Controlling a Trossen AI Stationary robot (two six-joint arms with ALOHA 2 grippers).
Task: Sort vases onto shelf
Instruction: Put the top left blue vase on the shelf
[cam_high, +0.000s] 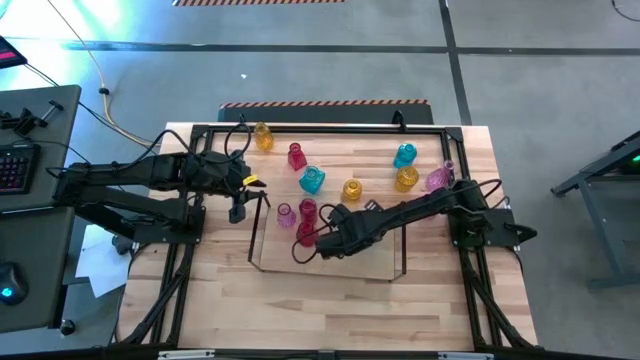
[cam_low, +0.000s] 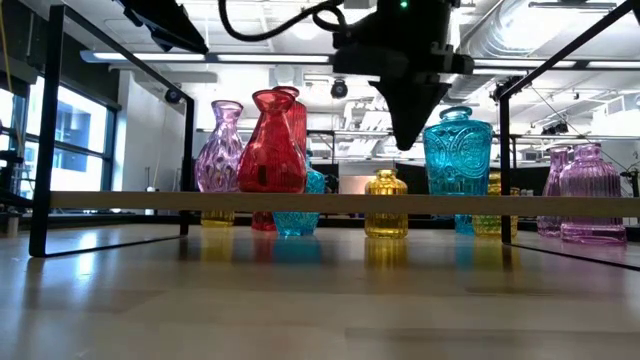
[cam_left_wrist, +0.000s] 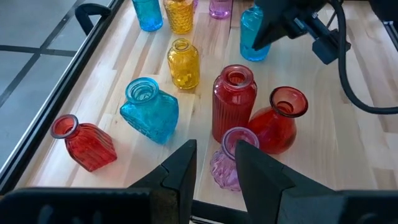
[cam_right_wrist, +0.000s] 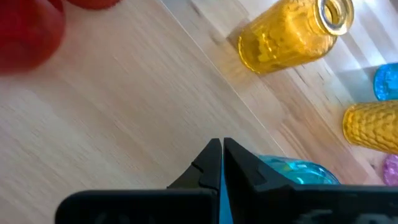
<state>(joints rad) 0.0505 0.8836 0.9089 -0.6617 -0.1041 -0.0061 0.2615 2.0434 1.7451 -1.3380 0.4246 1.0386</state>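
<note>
The shelf (cam_high: 330, 272) is a light wooden board with dark end frames, lying mid-table. A pink vase (cam_high: 286, 215) and two red vases (cam_high: 307, 210) stand on its left part. In the low view a cyan vase (cam_low: 458, 150) also stands on it. My right gripper (cam_high: 322, 243) is shut, points down and hangs just beside that cyan vase (cam_right_wrist: 298, 171). My left gripper (cam_left_wrist: 216, 163) is open. It hovers at the shelf's left end (cam_high: 237, 213), with the pink vase (cam_left_wrist: 229, 160) just beyond its fingers. My right gripper (cam_low: 405, 135) has its shut fingers close beside the cyan vase's shoulder (cam_low: 430, 140), coming from above. I cannot tell whether they touch it. The vase stands upright on the shelf.
Several more vases stand on the table beyond the shelf: yellow (cam_high: 263, 137), red (cam_high: 296, 156), cyan (cam_high: 312, 180), yellow (cam_high: 351, 189), cyan (cam_high: 404, 155), yellow (cam_high: 406, 179) and pink (cam_high: 440, 178). A black metal frame (cam_high: 320, 127) rims the table. The shelf's right half holds a cyan vase.
</note>
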